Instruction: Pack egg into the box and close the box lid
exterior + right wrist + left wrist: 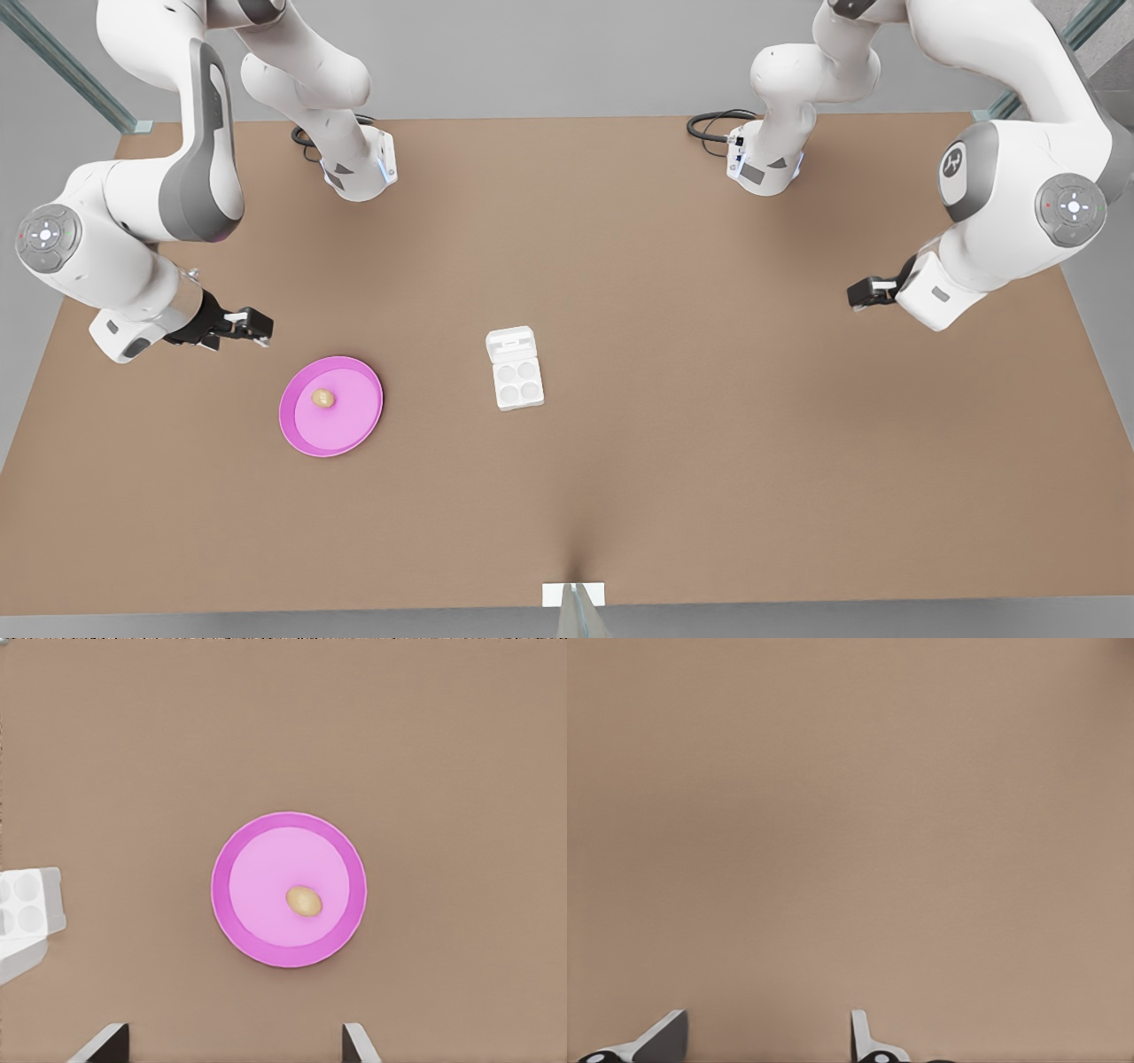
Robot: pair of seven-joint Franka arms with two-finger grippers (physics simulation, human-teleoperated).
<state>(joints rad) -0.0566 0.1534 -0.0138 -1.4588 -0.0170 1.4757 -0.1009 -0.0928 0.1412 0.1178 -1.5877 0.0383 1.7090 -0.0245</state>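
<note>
1. Egg [322,399] location: the tan oval egg lies on the pink plate [354,434], slightly off the plate's centre toward 10 o'clock in the front view. No gripper touches it.
2. Plate location: the plate rests flat on the brown table [709,443], in the half on the front view's left.
3. Box [518,383] location: the white carton sits near the table's centre, at 3 o'clock from the plate and apart from it. All four round cups are visible and hold nothing.
4. Box lid [511,342] state: the lid is folded open and stands tilted up off the table, joined to the cup section at its 12 o'clock edge in the front view. Its recessed inner face points up.
5. Right gripper [252,326] status: it hangs above the table at 10 o'clock from the plate, near the plate's rim. In the right wrist view its fingers [111,1041] stand wide apart and hold nothing, and that camera looks down on the egg, the plate and one end of the box.
6. Left gripper [858,292] status: it hangs on the front view's right, at 2 o'clock from the box and well apart from it. In the left wrist view its fingers [864,1036] are spread and hold nothing, with only bare table beneath. This arm waits.
</note>
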